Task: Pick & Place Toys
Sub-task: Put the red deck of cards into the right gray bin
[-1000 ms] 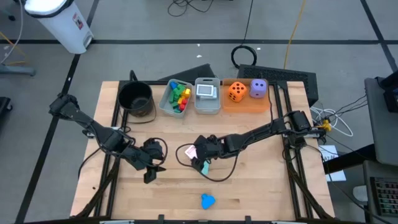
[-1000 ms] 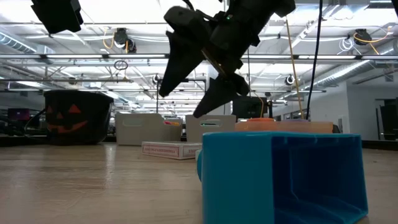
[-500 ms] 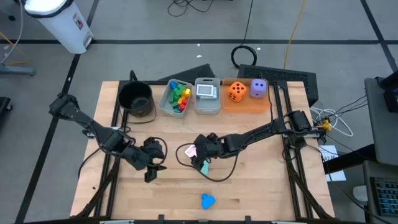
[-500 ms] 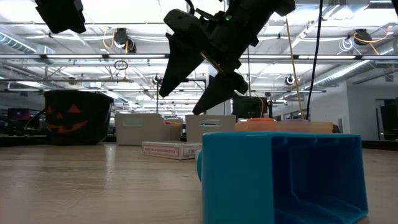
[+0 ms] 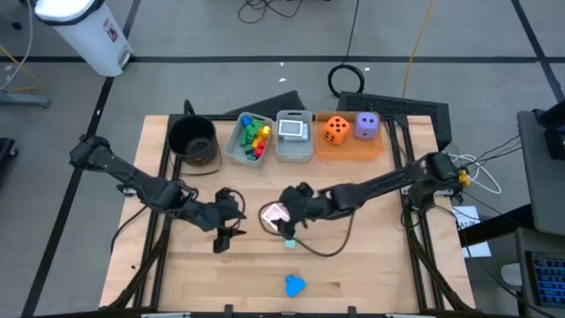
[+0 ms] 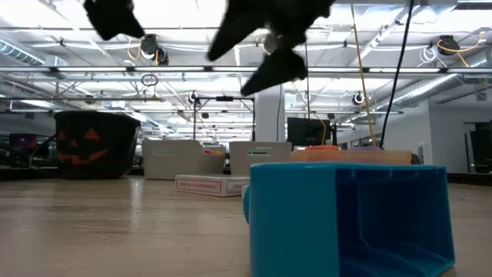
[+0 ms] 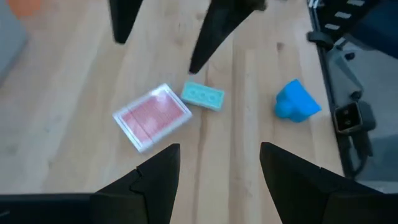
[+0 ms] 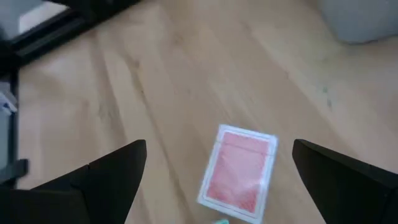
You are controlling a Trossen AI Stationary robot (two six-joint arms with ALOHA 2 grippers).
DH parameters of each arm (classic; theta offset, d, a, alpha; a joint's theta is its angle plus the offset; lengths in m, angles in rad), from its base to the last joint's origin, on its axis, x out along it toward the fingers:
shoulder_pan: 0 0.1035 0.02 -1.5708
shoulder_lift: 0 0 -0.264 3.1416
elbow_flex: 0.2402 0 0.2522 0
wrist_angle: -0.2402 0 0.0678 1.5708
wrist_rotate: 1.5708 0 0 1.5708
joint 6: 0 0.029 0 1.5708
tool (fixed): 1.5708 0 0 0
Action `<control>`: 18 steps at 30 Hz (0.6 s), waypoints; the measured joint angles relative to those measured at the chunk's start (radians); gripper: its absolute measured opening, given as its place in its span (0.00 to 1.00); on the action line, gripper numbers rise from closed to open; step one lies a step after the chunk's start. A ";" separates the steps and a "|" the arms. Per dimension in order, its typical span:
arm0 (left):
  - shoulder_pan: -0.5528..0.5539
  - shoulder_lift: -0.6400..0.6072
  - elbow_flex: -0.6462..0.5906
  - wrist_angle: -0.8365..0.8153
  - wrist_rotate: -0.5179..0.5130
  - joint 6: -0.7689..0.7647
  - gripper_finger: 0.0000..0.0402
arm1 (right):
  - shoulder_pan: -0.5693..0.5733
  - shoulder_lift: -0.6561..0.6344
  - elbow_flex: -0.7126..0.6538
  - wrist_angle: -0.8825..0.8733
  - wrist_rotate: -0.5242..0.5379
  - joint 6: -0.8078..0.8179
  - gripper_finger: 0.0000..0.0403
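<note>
We see both arms reaching toward the middle of the wooden table (image 5: 371,265). The right gripper (image 5: 284,223) hangs above a red-backed pack of playing cards (image 5: 274,213), its 2 fingers spread wide apart with nothing between them; its wrist view shows the pack lying flat on the wood between those fingers. Just beside the pack, on the near side, lies a small teal block (image 5: 290,241). The left gripper (image 5: 224,240) sits just left of the pack, fingers parted and empty, and its wrist view looks past them at the pack, the teal block touching or nearly touching its corner, and a blue block (image 5: 295,285) well apart nearer the front edge.

Along the far edge we find a round black pot (image 5: 193,141), then a clear bin (image 5: 237,150) holding green, yellow, red and blue blocks (image 5: 257,139), then a 2nd clear bin (image 5: 294,150) with a card box (image 5: 293,129) in it, then a flat orange tray (image 5: 349,147) carrying an orange die (image 5: 335,129) and a purple die (image 5: 367,125) side by side.
</note>
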 joint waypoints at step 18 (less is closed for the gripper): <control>0.271 0.238 -0.001 0.342 0.224 0.129 0.57 | 0.094 -0.379 -0.089 -0.217 0.206 -0.143 0.98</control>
